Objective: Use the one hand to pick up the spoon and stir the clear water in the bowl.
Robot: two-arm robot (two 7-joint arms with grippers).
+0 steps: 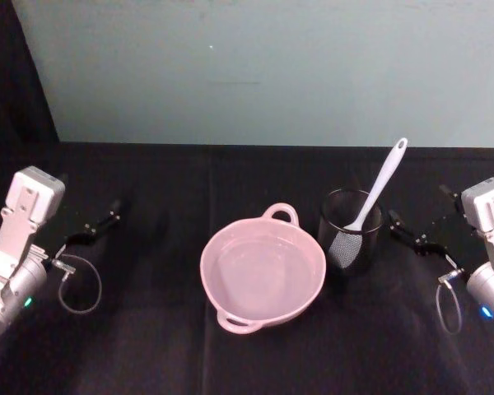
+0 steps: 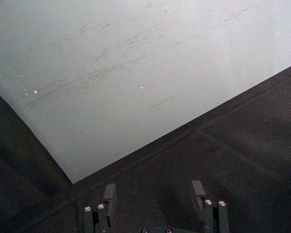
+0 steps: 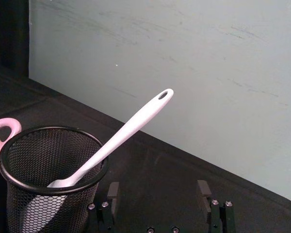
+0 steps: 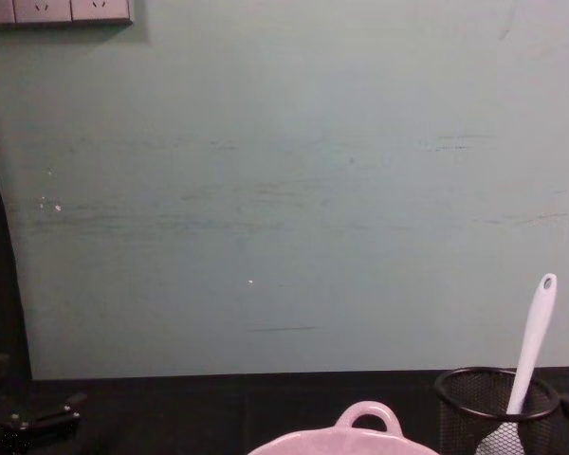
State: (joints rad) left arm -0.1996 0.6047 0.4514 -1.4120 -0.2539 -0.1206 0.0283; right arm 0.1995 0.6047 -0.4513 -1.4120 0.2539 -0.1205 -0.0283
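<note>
The pale pink bowl (image 1: 281, 209) sits mid-table with clear water in it; its loop handle also rises in the chest view (image 4: 368, 415). To its right, the white spoon (image 1: 380, 183) stands blade-down in a black mesh cup (image 1: 351, 232), handle leaning up and to the right. In the right wrist view the spoon (image 3: 131, 128) and cup (image 3: 48, 194) are just ahead of my right gripper (image 3: 158, 191), which is open and empty. That gripper (image 1: 412, 232) rests just right of the cup. My left gripper (image 1: 95, 224) is parked far left, open (image 2: 154, 196), holding nothing.
A black cloth (image 1: 148, 346) covers the table. A pale green wall (image 1: 272, 74) stands close behind it. Cable loops hang from both wrists (image 1: 81, 284). Wall sockets (image 4: 57, 9) show at the chest view's upper left.
</note>
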